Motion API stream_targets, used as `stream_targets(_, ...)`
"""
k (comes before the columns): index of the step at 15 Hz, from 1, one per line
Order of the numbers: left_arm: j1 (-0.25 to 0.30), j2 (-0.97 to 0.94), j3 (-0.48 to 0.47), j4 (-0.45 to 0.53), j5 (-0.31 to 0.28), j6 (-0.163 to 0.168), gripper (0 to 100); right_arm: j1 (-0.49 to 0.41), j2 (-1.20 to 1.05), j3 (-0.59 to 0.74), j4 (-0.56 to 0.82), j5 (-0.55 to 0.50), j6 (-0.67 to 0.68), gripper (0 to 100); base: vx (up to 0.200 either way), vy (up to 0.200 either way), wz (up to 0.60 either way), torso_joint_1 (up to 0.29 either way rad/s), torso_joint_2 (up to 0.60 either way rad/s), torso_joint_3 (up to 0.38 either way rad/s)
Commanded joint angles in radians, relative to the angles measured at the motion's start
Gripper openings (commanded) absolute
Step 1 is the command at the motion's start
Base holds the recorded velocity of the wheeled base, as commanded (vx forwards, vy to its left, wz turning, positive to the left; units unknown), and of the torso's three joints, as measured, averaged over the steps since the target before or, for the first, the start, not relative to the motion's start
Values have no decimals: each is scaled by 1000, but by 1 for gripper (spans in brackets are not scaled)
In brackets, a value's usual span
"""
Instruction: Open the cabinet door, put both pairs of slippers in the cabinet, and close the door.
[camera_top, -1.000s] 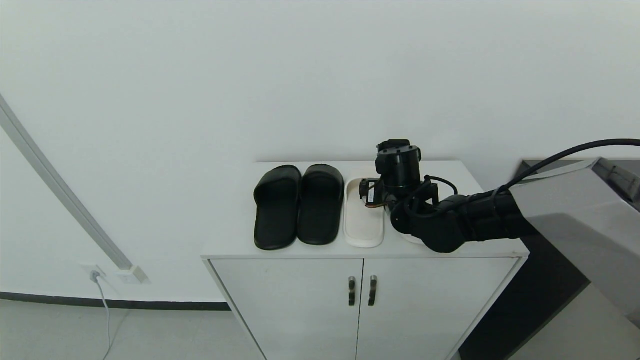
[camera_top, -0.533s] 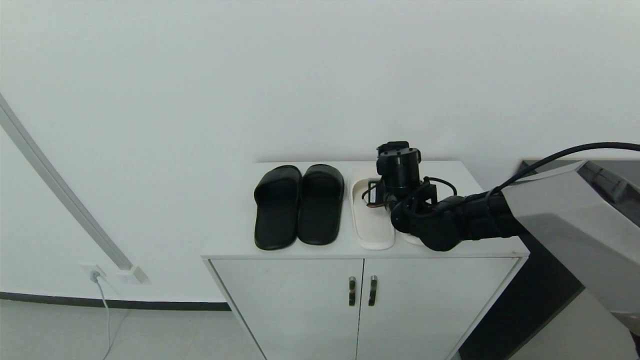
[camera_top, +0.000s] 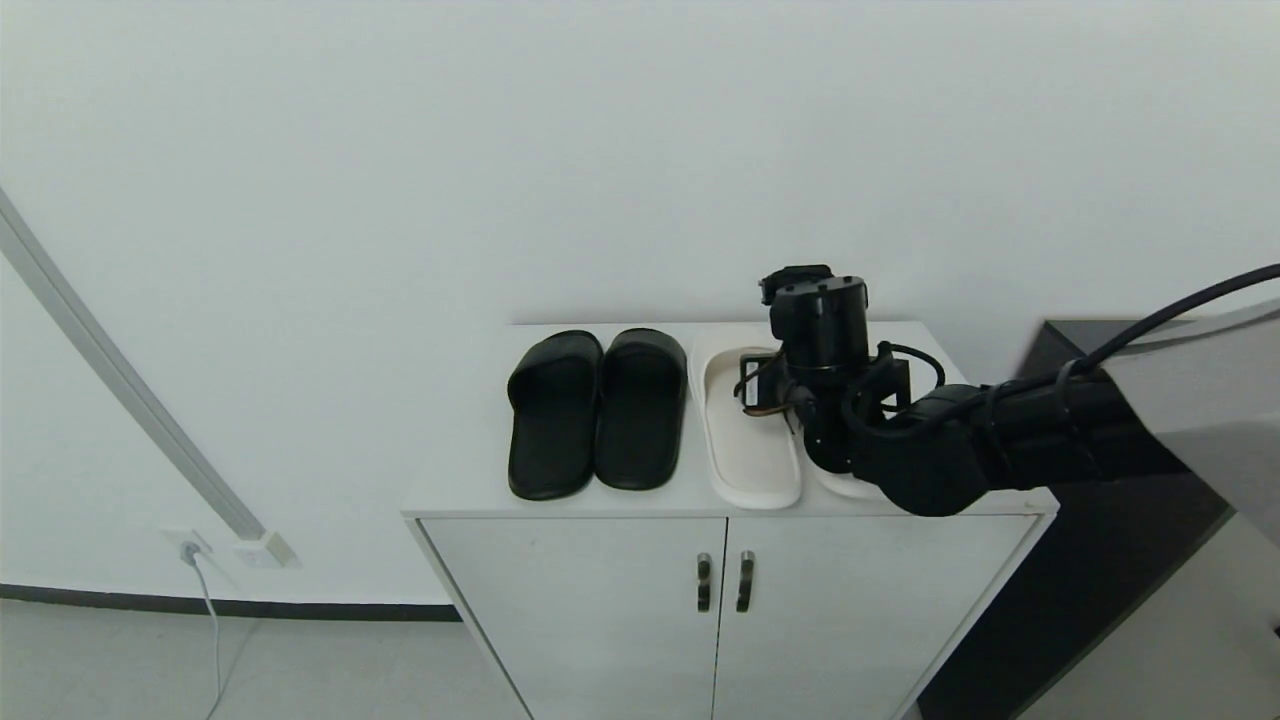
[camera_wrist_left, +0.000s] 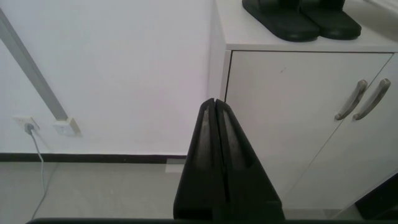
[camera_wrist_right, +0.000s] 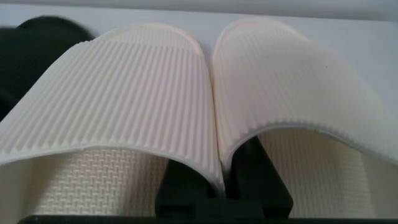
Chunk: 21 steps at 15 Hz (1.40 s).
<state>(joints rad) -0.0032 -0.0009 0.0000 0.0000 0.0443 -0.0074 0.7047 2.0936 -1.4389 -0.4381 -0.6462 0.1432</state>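
The 2 white slippers (camera_top: 752, 440) are held just above the right half of the cabinet (camera_top: 460, 500) top, right of the black pair (camera_top: 597, 410). The right gripper (camera_wrist_right: 219, 183) pinches their 2 touching straps. The doors (camera_top: 600, 620) are shut, so the closed left gripper (camera_wrist_left: 215, 118) likely must open 1 first.

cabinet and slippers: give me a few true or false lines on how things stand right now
The cabinet doors are both shut. True.
The black slippers are put away behind the doors. False: they lie on the cabinet top.
The right end effector is at the white slippers. True.
The left end effector holds a black slipper. False: it is shut on nothing, low and off the slippers.
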Motion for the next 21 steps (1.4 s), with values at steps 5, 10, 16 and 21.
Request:
stream_targets(5,0,1,0,0,-1,1,0,101,-423,468,-33,257,-48,0,0,0,0,0,0,0)
stream_targets(10,0,1,0,0,-15,4,0,93,-595,716,-99,588,-79,0,0,0,0,0,0,0)
stream_targets(16,0,1,0,0,-15,4,0,93,-584,749,-99,609,-79,0,0,0,0,0,0,0)
stream_targets(21,0,1,0,0,-15,3,0,96,-583,749,-99,609,-80,0,0,0,0,0,0,0)
